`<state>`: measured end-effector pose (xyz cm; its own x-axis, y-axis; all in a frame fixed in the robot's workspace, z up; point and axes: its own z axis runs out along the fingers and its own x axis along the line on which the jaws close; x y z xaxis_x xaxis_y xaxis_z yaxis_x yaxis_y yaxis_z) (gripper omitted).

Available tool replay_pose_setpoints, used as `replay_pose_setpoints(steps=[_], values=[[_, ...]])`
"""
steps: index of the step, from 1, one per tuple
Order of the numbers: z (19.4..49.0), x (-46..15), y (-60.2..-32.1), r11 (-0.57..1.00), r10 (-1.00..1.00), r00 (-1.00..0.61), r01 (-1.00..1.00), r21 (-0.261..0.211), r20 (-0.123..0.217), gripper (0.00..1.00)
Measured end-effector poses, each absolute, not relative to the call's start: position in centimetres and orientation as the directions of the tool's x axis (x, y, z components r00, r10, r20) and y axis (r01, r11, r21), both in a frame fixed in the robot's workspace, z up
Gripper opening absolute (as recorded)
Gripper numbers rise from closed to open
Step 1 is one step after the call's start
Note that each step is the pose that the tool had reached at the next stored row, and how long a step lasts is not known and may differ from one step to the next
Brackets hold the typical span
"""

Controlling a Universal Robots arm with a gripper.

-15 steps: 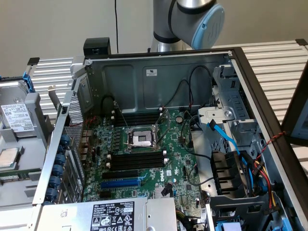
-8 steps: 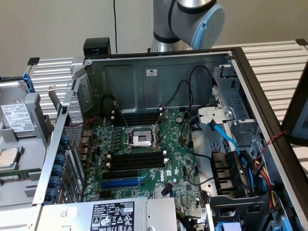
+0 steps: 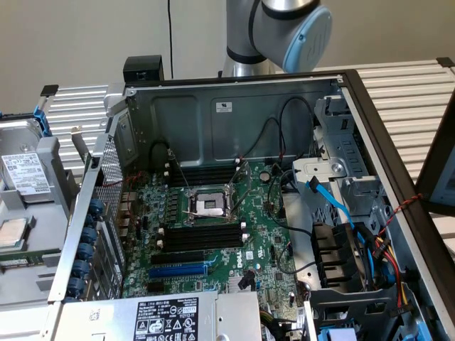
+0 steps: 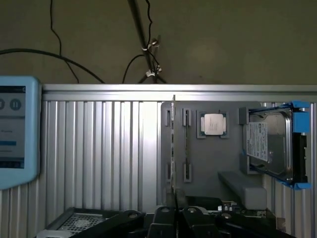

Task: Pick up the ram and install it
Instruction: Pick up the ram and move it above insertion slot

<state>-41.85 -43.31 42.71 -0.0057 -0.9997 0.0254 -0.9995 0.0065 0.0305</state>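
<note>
Ram (image 3: 25, 259) sits in the grey tray (image 3: 60, 186) at the exterior view's left, outside the computer case (image 3: 213, 128) and well apart from the motherboard (image 3: 263, 234). In that tray we see the hard drive (image 3: 25, 174) at the far end, then the processor chip (image 3: 13, 233), then the ram nearest us. In the wrist view the same tray shows the ram as a thin stick on edge, in a holder just beside the chip.

Black memory slots (image 3: 202, 238) lie near the middle of the board, with the blue slot (image 3: 178, 270) just nearer than them.

Arm (image 3: 284, 28) stands behind the far wall of the case. Gripper (image 4: 176, 210) is dark and low in the wrist view. Its fingers (image 4: 161, 220) sit almost together with a narrow gap between them. We see the jaws as closed on another stick of ram. A screen (image 4: 15, 131) stands on the slatted table, on the far side of the gripper from the hard drive.
</note>
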Motion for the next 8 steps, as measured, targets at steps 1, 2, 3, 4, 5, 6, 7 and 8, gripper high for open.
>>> replay_pose_setpoints(steps=[1, 2, 3, 4, 5, 6, 7, 8], values=[[42.7, -41.4, -43.3, 0.007, -1.000, -0.006, -1.000, 0.030, 0.025, 0.12], [42.7, -40.9, -43.3, 0.007, -1.000, -0.006, -1.000, 0.030, 0.025, 0.12], [42.7, -40.5, -43.3, 0.007, -1.000, -0.006, -1.000, 0.030, 0.025, 0.12], [42.7, -40.0, -43.3, 0.007, -1.000, -0.006, -1.000, 0.030, 0.025, 0.12], [42.7, -39.6, -43.3, 0.007, -1.000, -0.006, -1.000, 0.030, 0.025, 0.12], [42.7, -39.1, -43.3, 0.007, -1.000, -0.006, -1.000, 0.030, 0.025, 0.12], [42.7, -38.7, -43.3, 0.007, -1.000, -0.006, -1.000, 0.030, 0.025, 0.12], [42.7, -38.2, -43.3, 0.007, -1.000, -0.006, -1.000, 0.030, 0.025, 0.12]])
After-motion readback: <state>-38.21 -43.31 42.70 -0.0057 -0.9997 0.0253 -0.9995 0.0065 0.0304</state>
